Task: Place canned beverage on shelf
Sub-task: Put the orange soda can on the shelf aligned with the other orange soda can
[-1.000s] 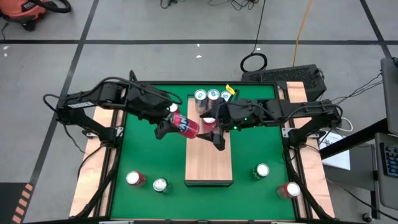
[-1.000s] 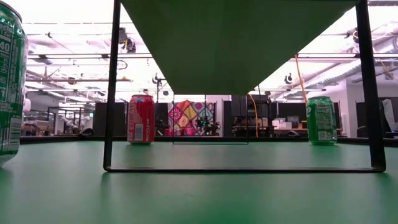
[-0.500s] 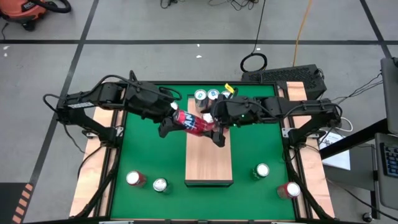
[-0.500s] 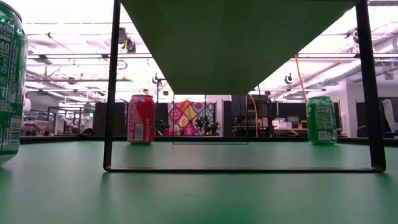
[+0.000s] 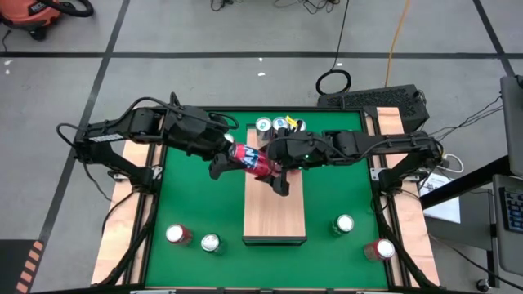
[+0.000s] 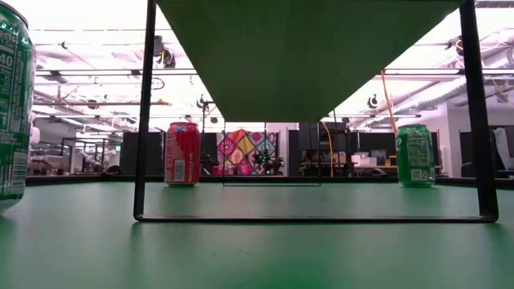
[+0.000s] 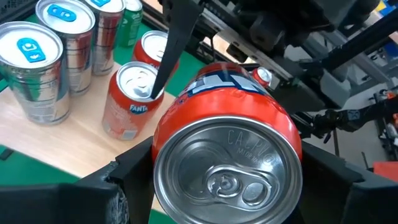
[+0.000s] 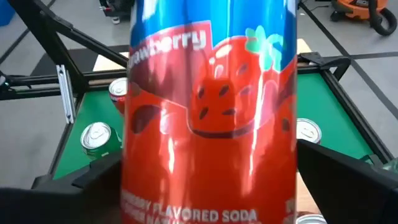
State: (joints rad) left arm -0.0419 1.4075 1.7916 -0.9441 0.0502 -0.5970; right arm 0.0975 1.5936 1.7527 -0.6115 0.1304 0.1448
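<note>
A red strawberry soda can [image 5: 252, 160] hangs tilted over the far half of the pale wooden shelf [image 5: 274, 214]. My left gripper [image 5: 235, 158] is shut on it from the table's left. My right gripper [image 5: 274, 168] comes from the right and is open, with one finger [image 8: 81, 180] on each side of the can's wall [image 8: 211, 112]; whether they touch it I cannot tell. Several cans [image 5: 263, 125] stand upright on the shelf's far end, among them an orange one [image 7: 130, 102]. My left gripper pinches the can's side walls near its top end [image 7: 227, 180] between its two fingers [image 7: 134, 171]. The lid faces back toward the wrist, so the fingers lie along the can. They slant down from the table's left. The can is lifted clear of the shelf.
Loose cans stand on the green table near its front edge: a red one [image 5: 176, 235], one beside it [image 5: 211, 242], one at right [image 5: 344, 223] and a red one [image 5: 382, 249]. The low view shows the shelf's black frame legs [image 6: 144, 112] and underside.
My right gripper has gone toward the table's left and a little down, up to the can, and has rolled somewhat. My left gripper has tipped upward, so the can lies more level than before, still clear of the shelf.
</note>
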